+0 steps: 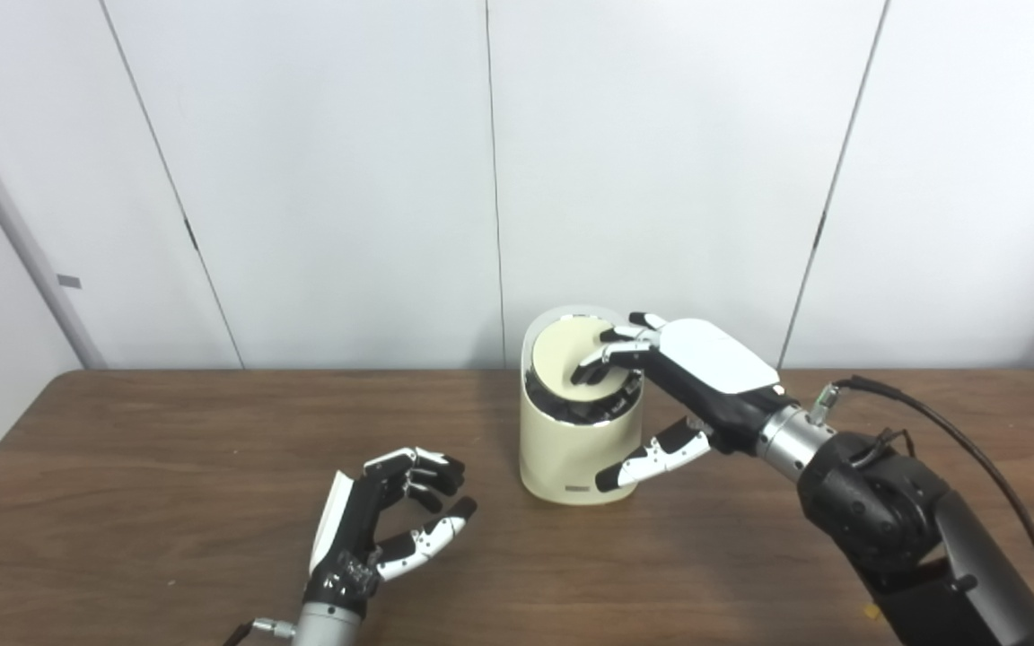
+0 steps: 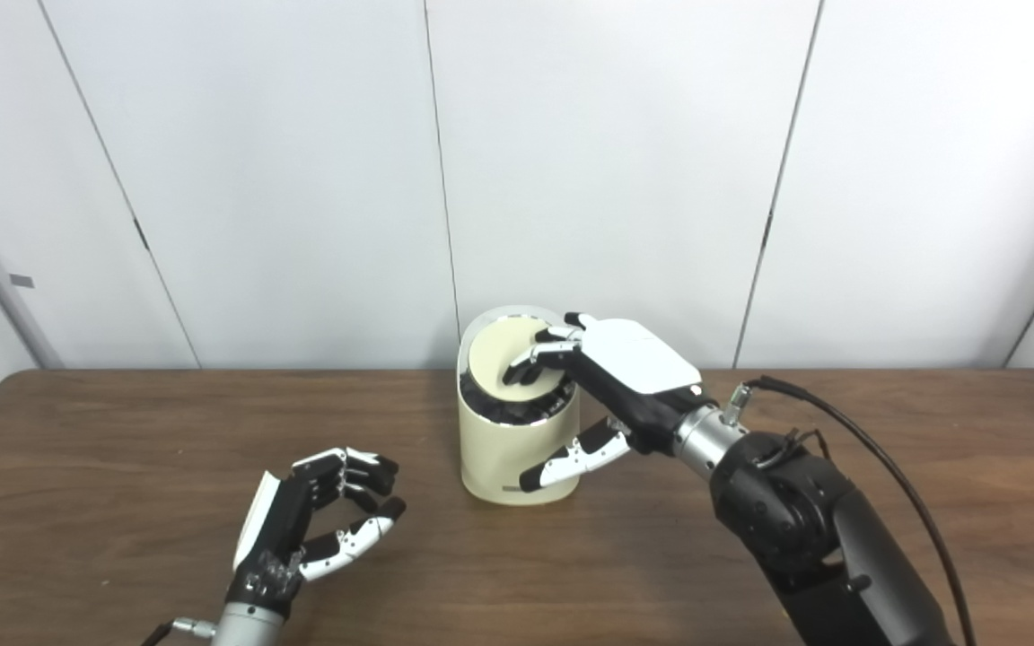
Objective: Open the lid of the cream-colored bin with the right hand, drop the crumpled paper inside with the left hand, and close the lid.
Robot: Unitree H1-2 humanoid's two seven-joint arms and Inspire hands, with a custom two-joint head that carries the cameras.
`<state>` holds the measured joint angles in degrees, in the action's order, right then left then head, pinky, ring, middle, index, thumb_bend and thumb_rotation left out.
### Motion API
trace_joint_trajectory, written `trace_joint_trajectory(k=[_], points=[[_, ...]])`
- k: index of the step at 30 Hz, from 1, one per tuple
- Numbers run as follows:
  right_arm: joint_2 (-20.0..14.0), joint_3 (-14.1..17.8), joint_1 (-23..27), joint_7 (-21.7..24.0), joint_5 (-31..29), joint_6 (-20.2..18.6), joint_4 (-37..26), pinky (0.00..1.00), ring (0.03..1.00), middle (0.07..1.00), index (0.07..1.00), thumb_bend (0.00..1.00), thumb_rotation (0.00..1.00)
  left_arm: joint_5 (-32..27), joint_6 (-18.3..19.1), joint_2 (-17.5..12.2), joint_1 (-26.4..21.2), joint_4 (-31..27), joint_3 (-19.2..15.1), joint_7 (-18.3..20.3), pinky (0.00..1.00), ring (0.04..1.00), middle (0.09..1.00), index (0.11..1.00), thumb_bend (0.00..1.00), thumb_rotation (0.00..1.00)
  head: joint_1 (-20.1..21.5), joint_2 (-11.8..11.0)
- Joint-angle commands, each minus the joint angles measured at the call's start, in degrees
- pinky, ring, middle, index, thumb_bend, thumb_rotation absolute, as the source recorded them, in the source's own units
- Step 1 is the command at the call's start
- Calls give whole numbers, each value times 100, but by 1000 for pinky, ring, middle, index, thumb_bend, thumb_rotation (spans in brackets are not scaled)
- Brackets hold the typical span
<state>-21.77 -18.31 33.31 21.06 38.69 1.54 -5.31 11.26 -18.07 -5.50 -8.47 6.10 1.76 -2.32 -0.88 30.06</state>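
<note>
Down near the front edge of the table [image 1: 167,467], toward its left side, the left hand [image 1: 382,525] rests with its fingers curled loosely and apart. It holds nothing, and no paper shows in it.

Farther back, close to the middle of the table and not far from the back edge, stands the cream-colored bin [image 1: 575,440]. It is upright. Its round lid [image 1: 566,359] is shut, with a glossy dark band showing under its near side.

Over the bin reaches the right hand [image 1: 674,381], coming in from the right side. Its fingers [image 1: 611,354] lie bent on top of the lid, touching it. Its thumb hangs down beside the right wall of the bin, very close to it. The hand is partly closed and grips nothing.

Behind the table is a white wall [image 1: 661,135].
</note>
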Motion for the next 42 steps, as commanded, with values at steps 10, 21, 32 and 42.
trace_joint_trajectory(k=[10, 21, 32, 42], points=[[-508, -632, 264, -483, 1592, 933, 125, 954, 860, 654, 672, 748, 459, 18, 31, -12, -3, -189, -20, -31, 472, 568, 635, 497, 502, 65, -37, 54], [-394, -470, 152, -476, 1493, 817, 15, 1000, 863, 652, 671, 740, 480, -7, 16, -21, -16, -197, -22, -20, 471, 562, 629, 498, 502, 64, -44, 43], [487, 843, -322, -99, -99, -901, -536, 918, 895, 758, 749, 663, 499, -18, -8, -26, -14, -177, -22, -16, 473, 568, 636, 497, 502, 64, -50, 24], [488, 1316, -792, -723, -975, -403, -305, 675, 806, 842, 838, 675, 392, -43, 77, -25, 7, -284, -36, 8, 474, 569, 634, 497, 502, 64, -4, 38]])
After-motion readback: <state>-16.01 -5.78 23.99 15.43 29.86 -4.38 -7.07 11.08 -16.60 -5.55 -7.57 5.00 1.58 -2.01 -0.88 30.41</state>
